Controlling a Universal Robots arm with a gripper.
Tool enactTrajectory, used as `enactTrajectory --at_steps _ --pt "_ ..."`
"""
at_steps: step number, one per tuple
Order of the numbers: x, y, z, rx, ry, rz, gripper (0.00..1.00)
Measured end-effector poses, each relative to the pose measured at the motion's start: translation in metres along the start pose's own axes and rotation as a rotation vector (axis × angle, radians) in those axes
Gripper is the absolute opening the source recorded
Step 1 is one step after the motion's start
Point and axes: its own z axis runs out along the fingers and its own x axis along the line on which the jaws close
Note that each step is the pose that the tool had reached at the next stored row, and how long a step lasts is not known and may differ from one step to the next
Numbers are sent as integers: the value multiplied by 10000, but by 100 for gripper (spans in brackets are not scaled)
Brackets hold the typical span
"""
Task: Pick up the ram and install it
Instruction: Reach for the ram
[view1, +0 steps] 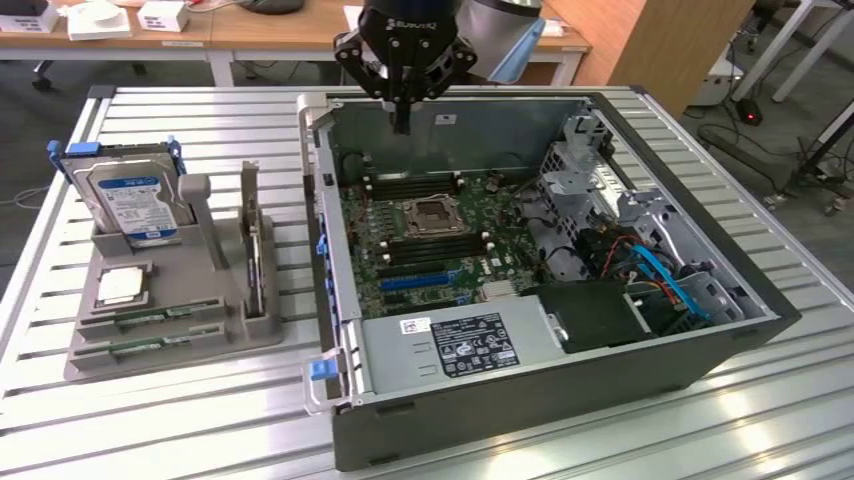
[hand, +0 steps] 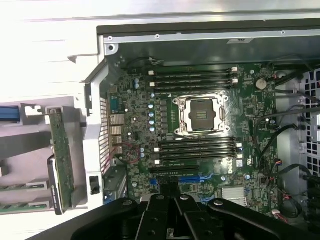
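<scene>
The gripper (view1: 400, 122), fingers closed on nothing, hangs upper centre over the computer case (view1: 561, 395). The ram (view1: 250, 235) stands edge-on in the holder (view1: 262, 300) at the exterior view's left. The wrist view shows the ram (hand: 63, 150) by its green face.

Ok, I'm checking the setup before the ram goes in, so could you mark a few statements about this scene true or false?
1. The gripper is shut and empty. True.
2. The gripper hangs over the gray holder. False: it hangs over the open computer case.
3. A ram stick stands on edge in the holder. True.
4. The hard drive lies inside the case. False: it stands upright in the holder, outside the case.
</scene>
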Motion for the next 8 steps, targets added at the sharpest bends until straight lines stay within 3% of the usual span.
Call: enactTrajectory --at_steps 8 --pt "188 -14 -5 -2 -20 -2 9"
